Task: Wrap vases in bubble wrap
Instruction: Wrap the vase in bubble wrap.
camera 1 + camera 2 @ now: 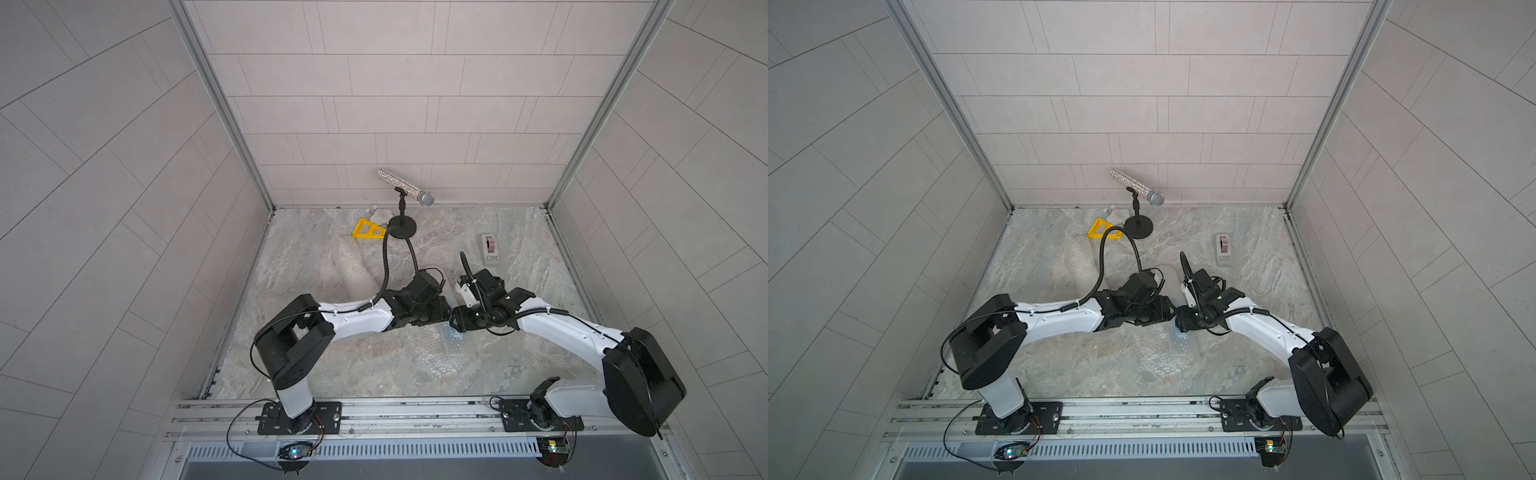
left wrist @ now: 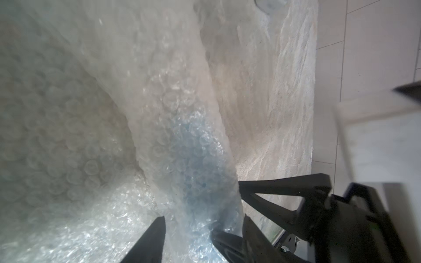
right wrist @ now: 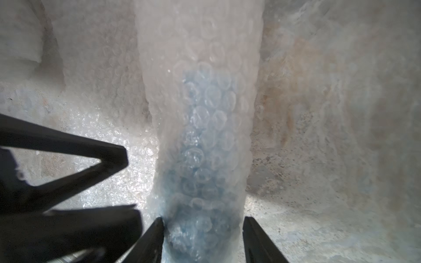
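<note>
Light-blue vase [image 3: 200, 141] — blurred blue core inside cloudy bubble wrap [image 3: 198, 45] tube, well in front of microphone [image 1: 406, 188]; left gripper [image 2: 188, 225], right gripper [image 3: 203, 219] both clamp it.

Table [image 1: 449, 239] lies bare between microphone stand [image 1: 402, 227] and tape dispenser [image 1: 491, 248]; left arm [image 1: 357, 321] and right arm [image 1: 552, 326] close off the middle.
</note>
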Available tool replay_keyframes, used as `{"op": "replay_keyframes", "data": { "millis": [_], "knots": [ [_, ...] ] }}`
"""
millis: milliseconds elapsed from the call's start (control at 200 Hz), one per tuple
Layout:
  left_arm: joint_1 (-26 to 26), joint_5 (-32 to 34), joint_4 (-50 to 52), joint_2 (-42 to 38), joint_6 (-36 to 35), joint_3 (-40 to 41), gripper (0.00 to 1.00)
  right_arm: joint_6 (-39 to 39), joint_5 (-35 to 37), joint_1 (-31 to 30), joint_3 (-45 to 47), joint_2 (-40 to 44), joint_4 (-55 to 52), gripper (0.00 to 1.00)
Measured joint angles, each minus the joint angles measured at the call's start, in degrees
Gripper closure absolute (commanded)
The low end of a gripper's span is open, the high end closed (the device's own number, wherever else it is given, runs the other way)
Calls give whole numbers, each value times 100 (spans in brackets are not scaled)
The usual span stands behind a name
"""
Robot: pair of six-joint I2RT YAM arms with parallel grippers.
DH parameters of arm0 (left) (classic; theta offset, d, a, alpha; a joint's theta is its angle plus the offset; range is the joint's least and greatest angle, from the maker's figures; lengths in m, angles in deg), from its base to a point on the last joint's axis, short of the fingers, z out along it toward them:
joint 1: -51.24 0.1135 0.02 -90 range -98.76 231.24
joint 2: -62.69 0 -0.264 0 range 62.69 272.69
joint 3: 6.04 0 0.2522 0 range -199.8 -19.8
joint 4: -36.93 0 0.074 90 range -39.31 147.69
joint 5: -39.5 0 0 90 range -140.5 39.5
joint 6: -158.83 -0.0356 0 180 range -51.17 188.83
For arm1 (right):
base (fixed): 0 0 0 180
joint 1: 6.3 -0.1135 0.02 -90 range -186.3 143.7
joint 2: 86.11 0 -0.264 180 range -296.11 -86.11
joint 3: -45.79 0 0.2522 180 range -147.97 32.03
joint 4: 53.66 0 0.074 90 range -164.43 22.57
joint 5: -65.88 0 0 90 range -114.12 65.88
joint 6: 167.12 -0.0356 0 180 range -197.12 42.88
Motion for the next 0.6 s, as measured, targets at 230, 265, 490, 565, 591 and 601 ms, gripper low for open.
{"op": "replay_keyframes", "data": {
  "millis": [230,265,490,565,591,601],
  "knots": [
    [-37,55,111,153,103,7,37,9,26,-2,42,63,11,40],
    [-52,76,129,153,101,33,37,13,44,-2,42,74,7,40],
    [-92,216,236,129,-39,199,37,57,118,-2,42,195,-127,35],
    [-94,297,321,94,-120,205,36,68,111,-2,26,374,-247,32],
    [-94,328,367,76,-153,214,37,59,109,-2,11,444,-289,32],
    [-94,343,382,70,-164,219,36,59,109,-2,7,472,-308,32]
  ]
}}
